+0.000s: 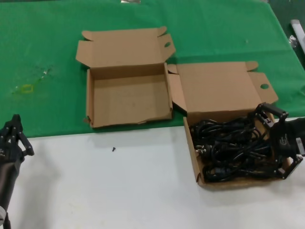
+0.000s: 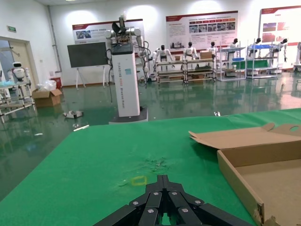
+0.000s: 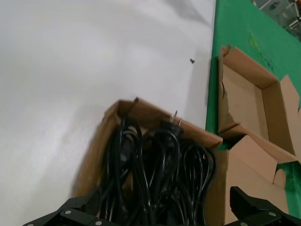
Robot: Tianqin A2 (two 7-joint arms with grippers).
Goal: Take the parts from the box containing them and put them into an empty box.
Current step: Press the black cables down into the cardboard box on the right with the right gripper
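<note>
Scene: a work table, green cloth (image 1: 47, 47) on its far half and a white surface (image 1: 119, 186) on its near half, with two open cardboard boxes side by side.
Full box: the box containing them (image 1: 194, 155) sits at the right, straddling the edge of the cloth, lid folded back towards the far side.
Parts: the parts (image 1: 228, 148), black coiled power cords, lie tangled inside that box and fill most of its floor; in the right wrist view one plug (image 3: 173, 123) pokes above the box wall.
Empty box: the empty box (image 1: 89, 102) stands to the left of the full one and a little farther away, on the cloth, nothing in it.
Right gripper: the right gripper (image 1: 279, 145) is at the right end of the full box, fingers spread wide, directly over the cords.
Left gripper: the left gripper (image 1: 14, 136) is parked at the near left edge of the table, fingers closed together, well apart from both boxes.
Key relation: the cords lie just to the left of and below the right gripper, so that arm is far nearer.
Cord axis: the tangle runs mostly left to right along the box.
Likely next need: a short drop and a close on a bundle.
</note>
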